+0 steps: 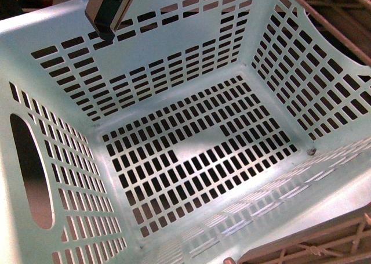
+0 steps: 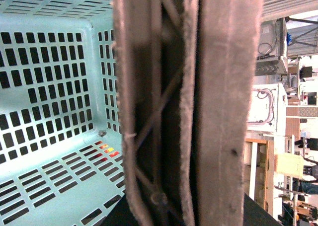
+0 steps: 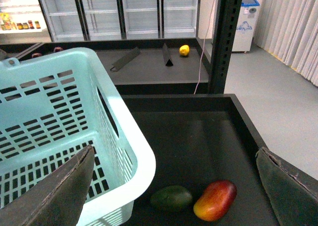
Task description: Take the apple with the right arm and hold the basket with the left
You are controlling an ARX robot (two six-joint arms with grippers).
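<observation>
Two right fingers (image 3: 54, 191) apart | left fingers close together

The near work surface is a black table (image 3: 198, 146) with a raised rim. Beyond it stands a second black table (image 3: 149, 69) carrying a flat dark strip (image 3: 124, 60), a dark wedge-shaped piece (image 3: 168, 57) and a small yellow object (image 3: 184, 50). A black perforated upright post (image 3: 226, 37) rises between the two tables. White-framed glass-door display cabinets (image 3: 141, 12) line the far wall; a lit shelf (image 3: 20, 25) beside them holds small jars. The floor (image 3: 278, 102) is smooth pale grey. Pale pleated curtains (image 3: 293, 27) hang along one side, with a white unit with a blue top (image 3: 246, 20) beside them. Lighting is bright and even. The left wrist view shows white equipment (image 2: 266, 107) and wooden racks (image 2: 261, 171).
</observation>
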